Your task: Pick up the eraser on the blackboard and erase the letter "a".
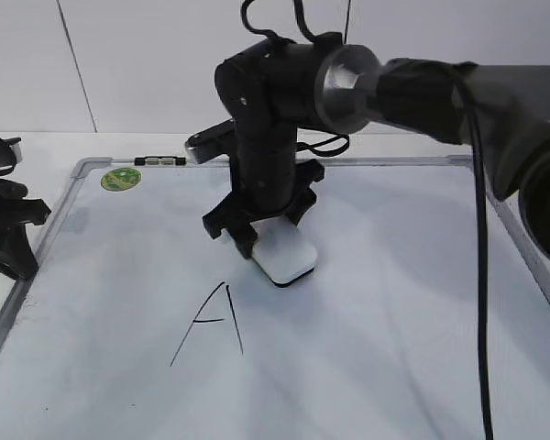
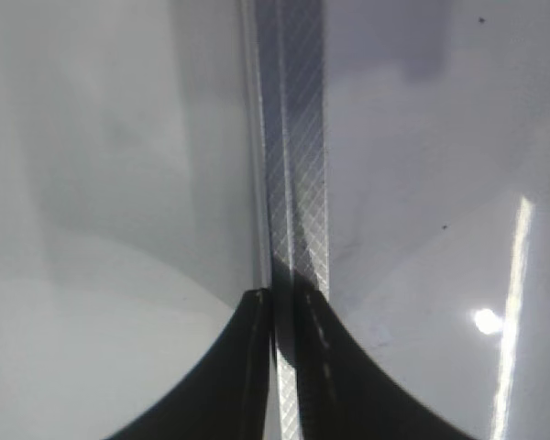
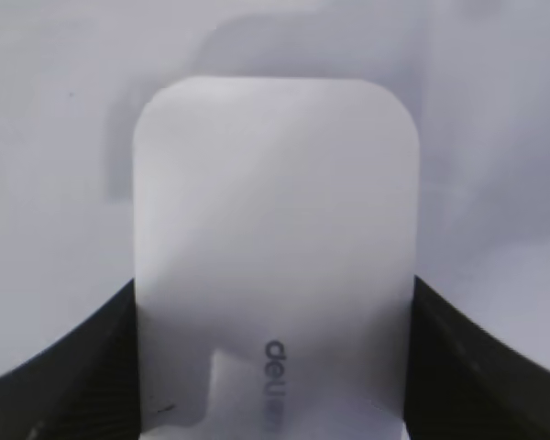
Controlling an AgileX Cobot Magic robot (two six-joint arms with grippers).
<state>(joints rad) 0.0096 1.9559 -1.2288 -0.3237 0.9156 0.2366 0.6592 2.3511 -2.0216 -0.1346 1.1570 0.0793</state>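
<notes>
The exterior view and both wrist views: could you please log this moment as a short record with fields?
eraser: white eraser on the blackboard, between the right gripper's fingers
right gripper: right gripper flanks the eraser on both sides; the wrist view shows the grey lettering on top
left gripper: left gripper shut, over the board's silver frame
marks: capital "A" intact, in front of the eraser
letter "a": visible
sticker: green sticker at the far left corner

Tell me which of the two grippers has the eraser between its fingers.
The right gripper: its dark fingers flank the white eraser on the blackboard. The left gripper sits over the board's frame, holding nothing.
</notes>
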